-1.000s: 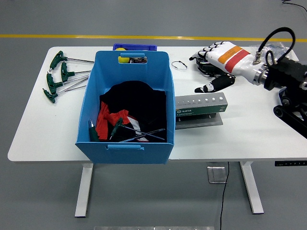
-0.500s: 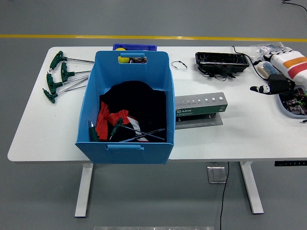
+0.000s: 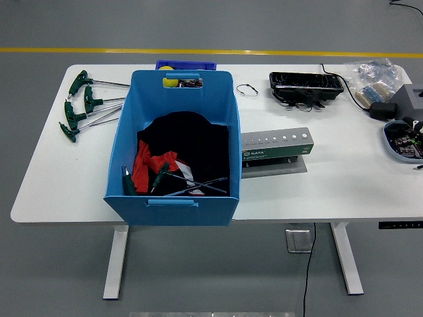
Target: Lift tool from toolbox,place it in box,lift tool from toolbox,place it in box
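Observation:
A large blue box [image 3: 178,92] stands on the white table [image 3: 330,185], left of centre. Inside lie black and red cloth [image 3: 173,146] and a few green-handled T-wrenches [image 3: 188,185]. More green-handled T-wrenches [image 3: 82,105] lie in a loose group at the table's far left. A grey tool stand [image 3: 276,150] with a row of holes and a green label sits just right of the box. Only the right robot hand's fingertips are in view, at the right edge.
A black tray [image 3: 305,83] with cables sits at the back right. A clear bag [image 3: 373,76], a grey block [image 3: 410,99] and a small bowl of parts [image 3: 403,142] crowd the right edge. A small blue bin [image 3: 185,65] shows behind the box.
The right hand, over the black tray a second ago, drew back to the right edge and has now almost left the view. Nothing on the table moved.

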{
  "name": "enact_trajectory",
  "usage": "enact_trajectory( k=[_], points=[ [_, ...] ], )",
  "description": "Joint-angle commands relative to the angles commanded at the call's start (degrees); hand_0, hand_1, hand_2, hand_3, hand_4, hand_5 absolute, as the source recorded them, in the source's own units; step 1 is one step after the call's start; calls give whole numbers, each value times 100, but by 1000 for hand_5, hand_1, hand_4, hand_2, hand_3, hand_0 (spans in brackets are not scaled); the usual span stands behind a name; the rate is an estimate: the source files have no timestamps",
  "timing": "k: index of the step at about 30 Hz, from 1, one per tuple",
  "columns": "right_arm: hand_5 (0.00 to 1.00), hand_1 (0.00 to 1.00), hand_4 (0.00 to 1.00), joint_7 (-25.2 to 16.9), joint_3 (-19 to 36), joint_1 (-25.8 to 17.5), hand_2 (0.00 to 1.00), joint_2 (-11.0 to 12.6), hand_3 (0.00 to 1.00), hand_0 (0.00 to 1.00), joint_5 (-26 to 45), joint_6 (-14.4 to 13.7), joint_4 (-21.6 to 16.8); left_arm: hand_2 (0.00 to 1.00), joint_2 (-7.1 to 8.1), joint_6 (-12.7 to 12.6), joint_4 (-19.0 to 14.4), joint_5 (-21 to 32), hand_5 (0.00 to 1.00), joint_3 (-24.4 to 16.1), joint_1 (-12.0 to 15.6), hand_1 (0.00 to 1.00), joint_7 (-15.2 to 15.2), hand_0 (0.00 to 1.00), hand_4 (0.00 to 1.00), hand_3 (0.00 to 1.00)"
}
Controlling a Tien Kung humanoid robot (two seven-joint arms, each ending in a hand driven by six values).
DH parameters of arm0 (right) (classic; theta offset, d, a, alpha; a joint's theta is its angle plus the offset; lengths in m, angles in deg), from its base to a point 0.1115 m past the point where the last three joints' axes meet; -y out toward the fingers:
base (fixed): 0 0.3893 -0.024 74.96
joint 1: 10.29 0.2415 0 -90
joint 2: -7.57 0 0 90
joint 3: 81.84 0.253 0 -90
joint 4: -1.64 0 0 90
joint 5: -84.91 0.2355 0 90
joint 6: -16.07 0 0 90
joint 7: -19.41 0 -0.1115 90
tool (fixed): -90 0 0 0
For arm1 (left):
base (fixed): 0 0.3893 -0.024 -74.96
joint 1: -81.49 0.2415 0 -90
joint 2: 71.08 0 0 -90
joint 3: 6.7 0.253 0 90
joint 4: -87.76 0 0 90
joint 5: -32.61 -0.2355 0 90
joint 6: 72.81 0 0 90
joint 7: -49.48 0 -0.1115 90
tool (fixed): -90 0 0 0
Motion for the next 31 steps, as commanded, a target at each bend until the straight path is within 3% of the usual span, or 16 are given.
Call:
enact_trajectory(
  k=[4,9,10,14,15,16,23,31],
  points=[
    [642,671,928,-60,302,-357,723,-169,644,682,90,40,-247,789,-20,-22,36,-178,998,-108,-13,770,-34,796,617,794],
    [642,671,928,73,799,-833,723,-576,644,682,361,162,-503,789,-75,-52,103,-106,998,-151,22,770,13,796,617,794],
    [852,739,998,135,895,-898,785,-655,798,745,361,256,-535,787,-79,-52,110,-137,998,-166,23,768,5,793,616,794],
    [852,739,998,468,1390,-1109,785,-1041,798,745,252,996,-586,787,-90,-36,151,-404,998,-291,16,768,-68,793,616,794],
    [852,739,998,469,1473,-1154,785,-1132,798,745,343,1068,-575,787,-93,-31,164,-464,998,-328,15,768,-86,793,616,794],
    [902,753,998,465,1530,-1194,807,-1233,817,756,499,1079,-568,786,-95,-28,175,-517,998,-365,15,768,-103,791,613,791],
    [896,741,998,307,1261,-1482,800,-1717,811,742,2063,958,-433,777,-106,-22,221,-814,998,-570,16,763,-212,789,612,784],
    [901,735,998,213,817,-1493,794,-1926,805,737,3962,875,-265,770,-119,-7,234,-1058,998,-726,31,758,-317,788,610,777]
  ],
)
